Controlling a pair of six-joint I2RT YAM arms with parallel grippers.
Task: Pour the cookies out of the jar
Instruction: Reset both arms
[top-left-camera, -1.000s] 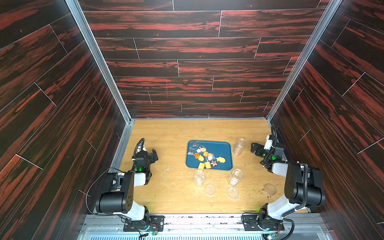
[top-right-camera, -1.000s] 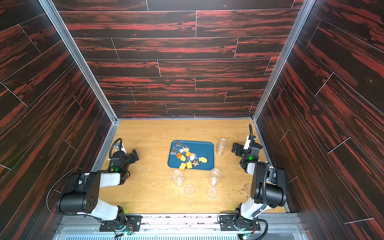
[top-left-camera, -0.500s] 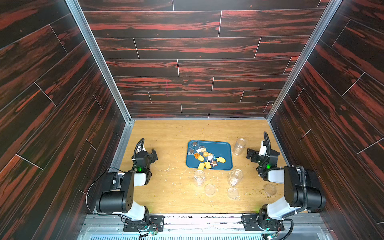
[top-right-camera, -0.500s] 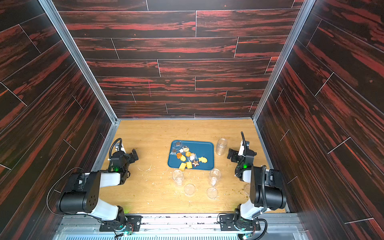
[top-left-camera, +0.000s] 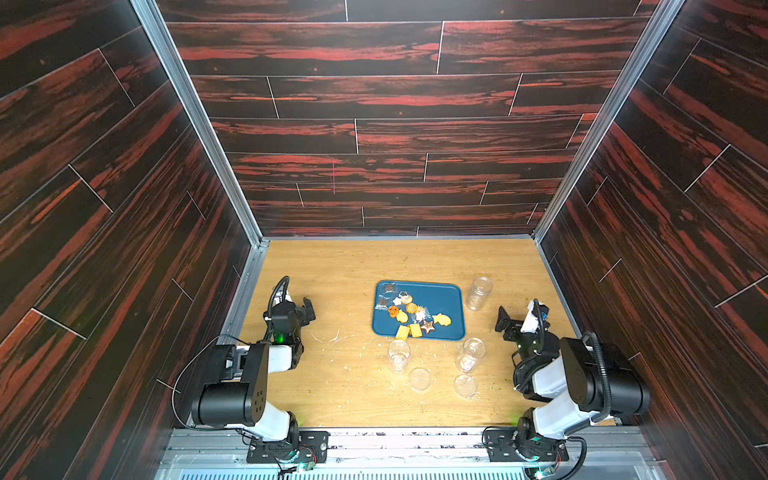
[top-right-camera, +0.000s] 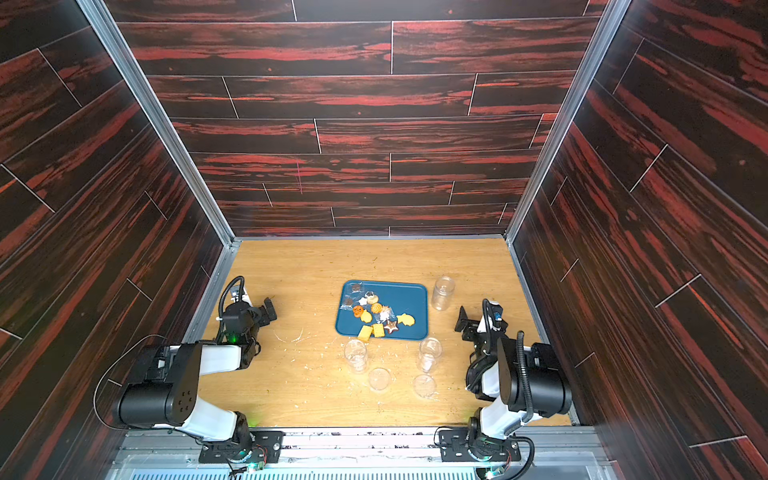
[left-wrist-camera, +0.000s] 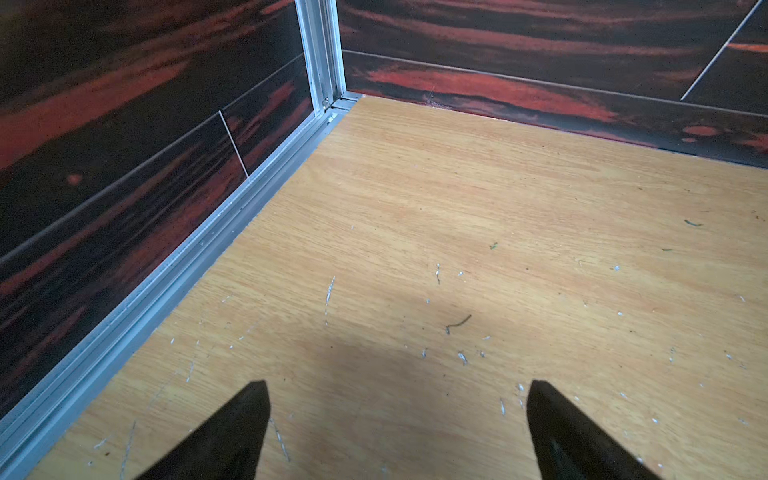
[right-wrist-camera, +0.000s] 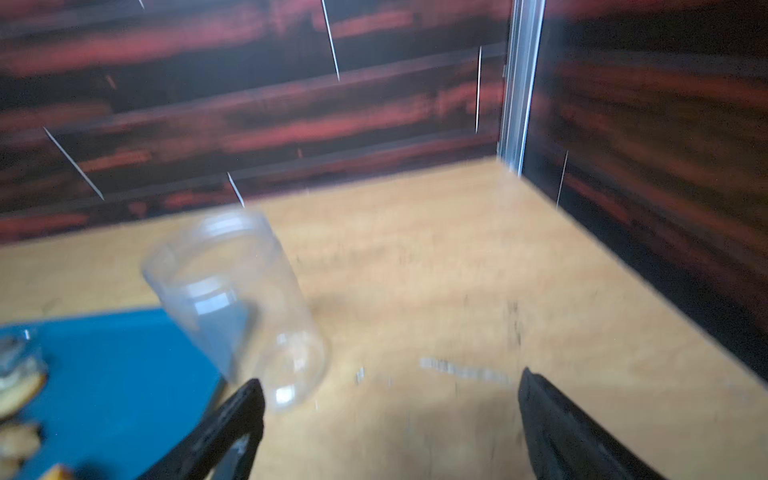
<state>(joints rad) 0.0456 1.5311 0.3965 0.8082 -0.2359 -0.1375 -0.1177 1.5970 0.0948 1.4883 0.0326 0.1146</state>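
Drawing back from the jar (top-left-camera: 478, 293) toward my own base, my right claw (right-wrist-camera: 392, 380) is now sitting off the blue tray's (top-left-camera: 446, 297) near right corner, jaws spread wide and holding nothing. The jar is standing upright, seemingly empty, just beside the tray's right edge, because the cookies (top-left-camera: 411, 316) are already lying on the tray. My left claw (left-wrist-camera: 397, 385) is idling, also spread wide, well off the tray's left side. Bare worktop (top-left-camera: 353, 266) beyond the tray is leaving room, while two more jars (top-left-camera: 398, 355) are crowding its near edge.
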